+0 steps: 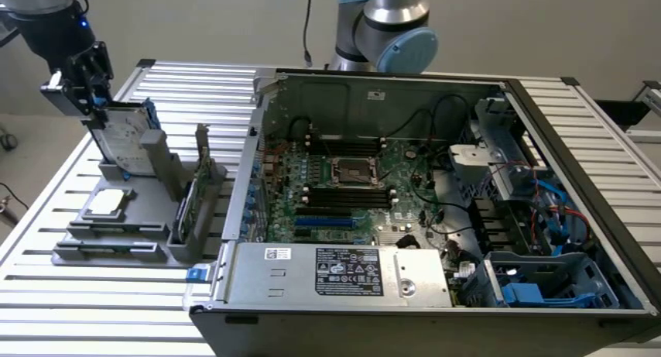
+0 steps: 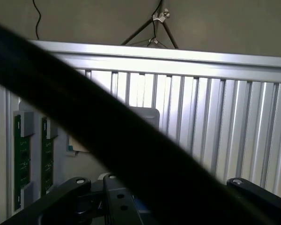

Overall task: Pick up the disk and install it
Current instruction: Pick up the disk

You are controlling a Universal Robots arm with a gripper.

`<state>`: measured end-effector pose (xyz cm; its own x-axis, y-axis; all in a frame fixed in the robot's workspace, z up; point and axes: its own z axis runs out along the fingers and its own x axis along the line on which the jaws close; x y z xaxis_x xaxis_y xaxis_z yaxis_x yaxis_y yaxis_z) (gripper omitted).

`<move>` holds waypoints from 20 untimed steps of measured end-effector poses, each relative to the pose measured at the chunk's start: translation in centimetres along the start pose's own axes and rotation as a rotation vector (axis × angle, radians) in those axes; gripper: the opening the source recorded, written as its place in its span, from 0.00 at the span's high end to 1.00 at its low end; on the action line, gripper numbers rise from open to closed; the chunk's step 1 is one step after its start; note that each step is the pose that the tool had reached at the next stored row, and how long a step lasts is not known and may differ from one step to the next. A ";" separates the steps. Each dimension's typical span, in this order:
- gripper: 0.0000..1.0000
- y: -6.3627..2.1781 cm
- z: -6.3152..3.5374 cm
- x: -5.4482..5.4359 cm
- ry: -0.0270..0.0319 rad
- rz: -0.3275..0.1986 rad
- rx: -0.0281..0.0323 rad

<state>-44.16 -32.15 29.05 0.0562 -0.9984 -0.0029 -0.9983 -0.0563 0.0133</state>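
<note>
We find the black gripper (image 1: 99, 115), jaws open at the upper edge of the rectangular silver-grey, blue-railed metal disk (image 1: 130, 140). The disk stands in a grey plastic holder (image 1: 124, 237) near the slatted aluminium desk's (image 1: 62, 310) edge at the exterior view's left. Risk: once gripped only by its edge, the disk may slip or its rails may snag the holder.

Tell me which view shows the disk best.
The exterior view: the disk stands on edge in the grey holder under the gripper, its face and blue rail visible. In the wrist view, a blue sliver may be its rail.
</note>
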 end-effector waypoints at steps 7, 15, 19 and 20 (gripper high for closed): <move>0.46 0.14 0.10 0.1 -0.0150 0.000 0.0009; 0.46 0.14 0.17 0.2 -0.0149 0.003 0.0009; 0.46 0.14 0.18 0.2 -0.0133 0.004 0.0005; 0.46 0.14 0.18 0.2 -0.0129 0.004 0.0004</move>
<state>-44.29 -32.34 28.88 0.0516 -0.9985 -0.0157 -0.9986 -0.0518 0.0129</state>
